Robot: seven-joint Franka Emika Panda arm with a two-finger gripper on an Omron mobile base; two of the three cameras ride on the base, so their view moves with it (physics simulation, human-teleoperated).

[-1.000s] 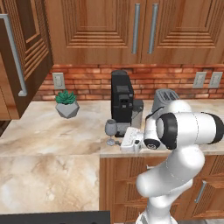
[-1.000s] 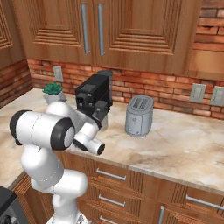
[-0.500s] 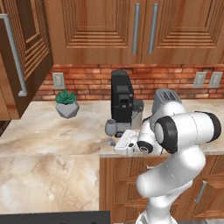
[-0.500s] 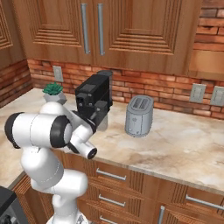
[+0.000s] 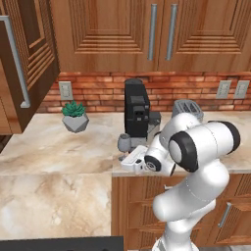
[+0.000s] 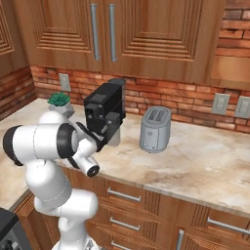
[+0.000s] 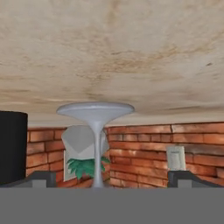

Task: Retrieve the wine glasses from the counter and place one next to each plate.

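1. A wine glass stands on the beige worktop, just in front of the black coffee machine.
2. The white arm's tool sits low beside the glass.
3. A small potted plant stands well left.

My arm: bent low, the elbow high, the forearm reaching toward the left.
My gripper: the jaws wide apart, holding nothing.
My hand: rolled upside down.

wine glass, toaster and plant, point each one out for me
wine glass [image 7: 96, 110], hand view, on its round foot, view rolled upside down
toaster [image 6: 155, 130], right base view, on its front face
plant [image 5: 74, 110], left base view, on its green leaves
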